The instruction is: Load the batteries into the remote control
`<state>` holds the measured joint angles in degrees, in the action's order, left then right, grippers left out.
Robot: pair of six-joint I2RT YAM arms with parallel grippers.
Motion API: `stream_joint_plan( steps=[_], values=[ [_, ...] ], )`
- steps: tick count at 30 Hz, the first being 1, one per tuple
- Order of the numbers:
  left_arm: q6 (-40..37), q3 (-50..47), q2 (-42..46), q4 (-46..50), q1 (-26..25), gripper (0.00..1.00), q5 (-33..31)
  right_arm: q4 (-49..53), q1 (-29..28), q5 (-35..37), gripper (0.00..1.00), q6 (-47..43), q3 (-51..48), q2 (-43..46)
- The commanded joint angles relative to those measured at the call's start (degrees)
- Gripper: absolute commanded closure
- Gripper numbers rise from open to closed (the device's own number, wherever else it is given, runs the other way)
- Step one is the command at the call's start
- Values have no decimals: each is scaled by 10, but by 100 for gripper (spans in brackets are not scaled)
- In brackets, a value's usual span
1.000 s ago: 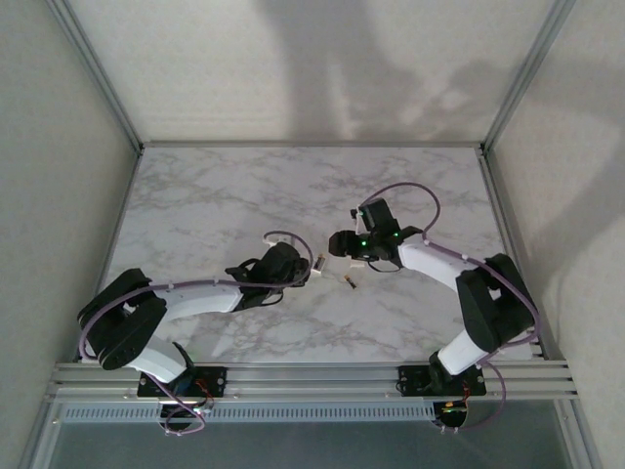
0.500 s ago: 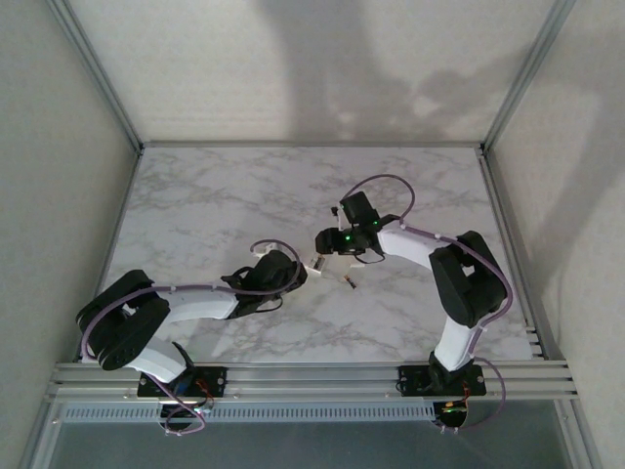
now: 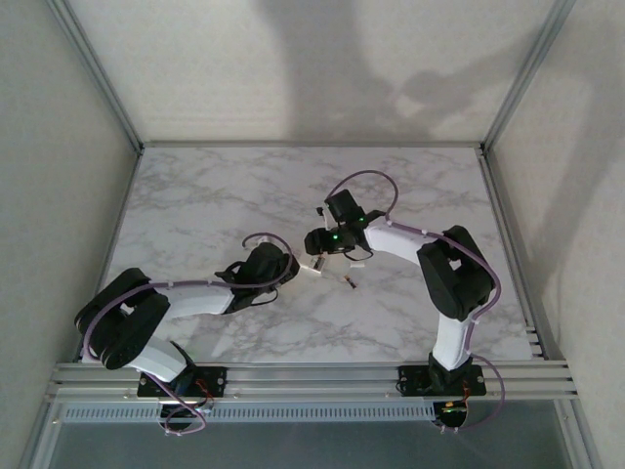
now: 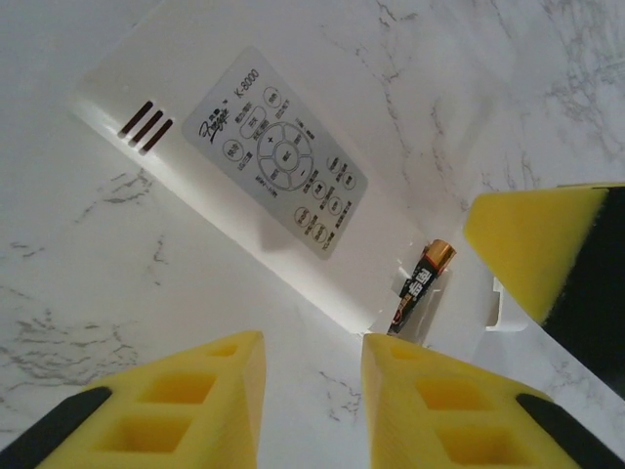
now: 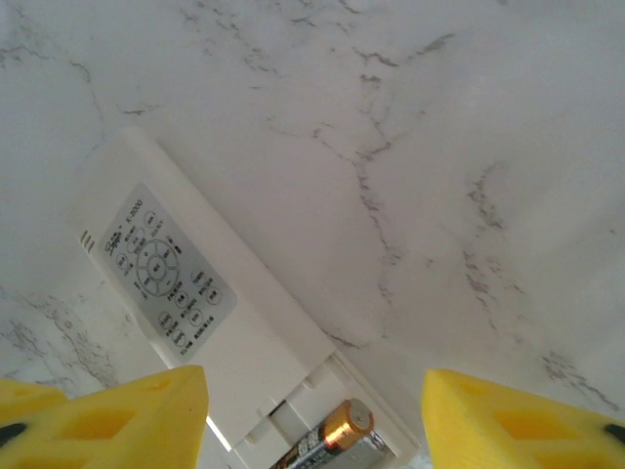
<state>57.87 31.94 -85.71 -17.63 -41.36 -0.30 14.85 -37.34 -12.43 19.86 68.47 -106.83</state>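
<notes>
The white remote control [image 4: 283, 171] lies face up on the marble table, its grey button panel showing; from above it is the small white piece [image 3: 312, 264] between the two grippers. Its battery bay at one end is uncovered, and one battery [image 4: 420, 285] with a copper end lies in it, also visible from the right wrist [image 5: 332, 442]. Another battery [image 3: 349, 282] lies loose on the table just right of the remote. My left gripper [image 4: 312, 396] is open just short of the remote's bay end, bare table between its fingers. My right gripper [image 5: 312, 405] is open, straddling the bay end.
One yellow finger of the right gripper [image 4: 537, 249] stands close beside the remote's bay end in the left wrist view. The marble table [image 3: 215, 195] is walled by a metal frame and white panels. Both arm bases sit on the rail [image 3: 312, 376] at the near edge.
My right arm has swung left and brought its gripper over the remote's bay end. My left gripper has drawn back slightly to the left and its jaws have narrowed somewhat.
</notes>
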Motion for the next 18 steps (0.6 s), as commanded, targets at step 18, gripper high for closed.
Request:
stream_joint_plan(
  steps=[18],
  values=[
    [12,-7,-32,-19,15,68,20,46,-34,87,49,-63,34,-19]
  ],
)
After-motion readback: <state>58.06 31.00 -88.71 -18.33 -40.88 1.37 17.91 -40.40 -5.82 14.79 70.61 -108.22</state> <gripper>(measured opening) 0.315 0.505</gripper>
